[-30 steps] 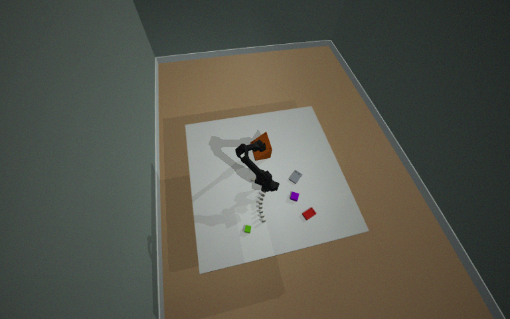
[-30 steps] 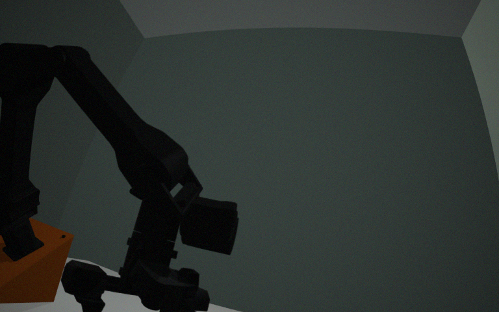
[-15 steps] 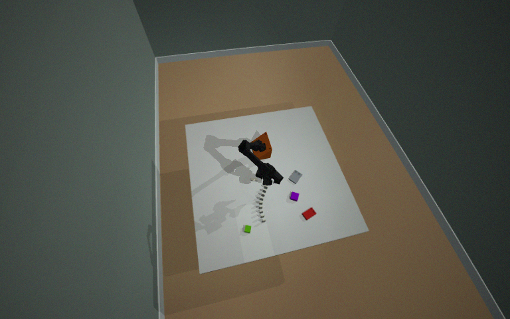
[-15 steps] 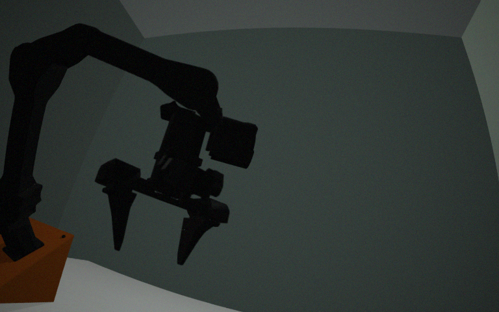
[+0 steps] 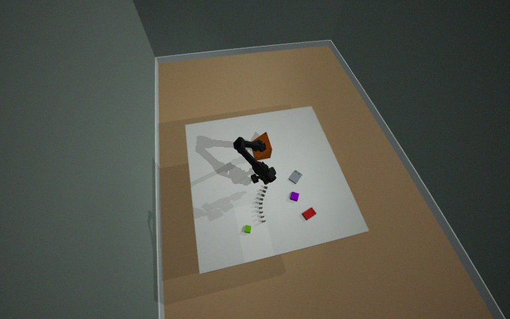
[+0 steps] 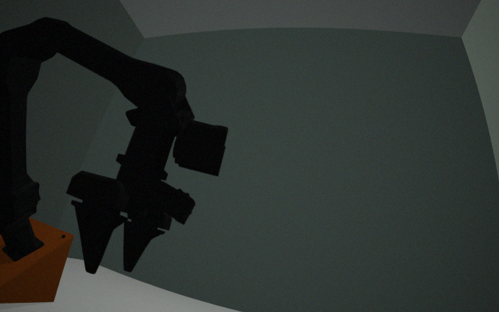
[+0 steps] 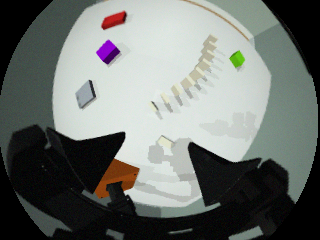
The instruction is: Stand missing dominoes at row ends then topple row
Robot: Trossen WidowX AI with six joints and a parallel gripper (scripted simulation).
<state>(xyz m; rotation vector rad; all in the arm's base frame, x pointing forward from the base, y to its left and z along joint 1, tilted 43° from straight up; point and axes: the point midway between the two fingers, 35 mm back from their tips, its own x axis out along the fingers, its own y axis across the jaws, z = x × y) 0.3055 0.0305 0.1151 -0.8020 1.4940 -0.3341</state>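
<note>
A curved row of several cream dominoes stands on the white mat, with shadows beside them. The row's near end domino stands upright, in line with the others. One separate domino appears to lie flat on the mat, between the row and the arm's base, partly in the arm's shadow; I cannot make it out in the top and exterior views. My gripper is open and empty, raised above the mat near the row's base-side end. Its fingers touch nothing.
An orange base block carries the arm. A grey block, a purple cube and a red block lie on one side of the row. A green cube is near its far end.
</note>
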